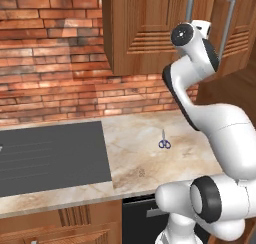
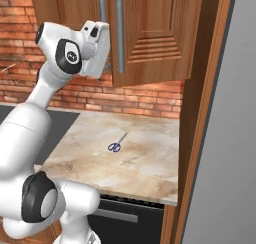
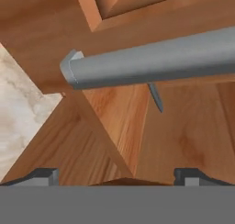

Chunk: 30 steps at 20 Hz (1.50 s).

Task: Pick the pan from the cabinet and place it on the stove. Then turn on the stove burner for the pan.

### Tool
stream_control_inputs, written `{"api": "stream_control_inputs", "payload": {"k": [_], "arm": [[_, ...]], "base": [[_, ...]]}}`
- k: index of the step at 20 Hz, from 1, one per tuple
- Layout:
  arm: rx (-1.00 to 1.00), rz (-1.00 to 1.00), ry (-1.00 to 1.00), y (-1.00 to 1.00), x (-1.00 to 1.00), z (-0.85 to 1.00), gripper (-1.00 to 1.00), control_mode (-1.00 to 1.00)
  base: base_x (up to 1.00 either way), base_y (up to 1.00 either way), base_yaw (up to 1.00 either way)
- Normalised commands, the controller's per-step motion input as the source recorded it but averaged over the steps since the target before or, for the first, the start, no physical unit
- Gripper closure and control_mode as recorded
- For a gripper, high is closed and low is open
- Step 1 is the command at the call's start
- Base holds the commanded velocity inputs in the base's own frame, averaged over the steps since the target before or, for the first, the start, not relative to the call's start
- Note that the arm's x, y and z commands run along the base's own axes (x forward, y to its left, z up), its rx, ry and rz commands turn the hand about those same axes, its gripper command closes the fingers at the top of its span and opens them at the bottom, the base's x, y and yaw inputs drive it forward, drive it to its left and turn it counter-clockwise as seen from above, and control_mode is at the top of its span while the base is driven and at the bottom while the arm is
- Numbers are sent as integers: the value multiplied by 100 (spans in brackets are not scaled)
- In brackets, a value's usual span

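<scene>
The cabinet (image 2: 150, 33) hangs above the counter, reddish-brown wood with two long grey bar handles. My hand (image 2: 97, 47) is raised right in front of the left handle (image 2: 103, 8); the right handle (image 2: 119, 35) is next to it. In the hand view one grey bar handle (image 3: 151, 62) runs across close ahead, its lower end at the left. My gripper (image 3: 118, 176) is open, its fingertips (image 3: 43, 175) wide apart, below the bar with nothing between them. The stove (image 1: 50, 155) lies as a dark top at the left of the counter. The pan is hidden.
Small blue-handled scissors (image 1: 164, 142) lie on the marble counter (image 1: 150, 168) below the cabinet. A tall grey panel with a wooden side (image 2: 235, 138) bounds the counter on the right. A black appliance front (image 2: 125, 215) sits under the counter. Brick wall (image 1: 50, 63) stands behind.
</scene>
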Motion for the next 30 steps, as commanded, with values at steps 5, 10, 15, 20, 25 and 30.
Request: {"api": "stream_control_inputs", "payload": {"k": [5,10,15,20,25,30], "arm": [[0,-8,-8,-17,-85,-2,-100,-100],[0,-10,-3,-24,-63,0,-100,-100],[0,-8,0,-38,-54,0,-100,-100],[0,-6,0,-50,-33,0,-100,-100],[0,-5,0,-55,-33,0,-100,-100],[1,-5,0,-64,-27,0,-100,-100]], "base": [[0,0,0],[0,0,0],[0,0,0],[0,0,0],[0,0,0],[0,0,0]]}}
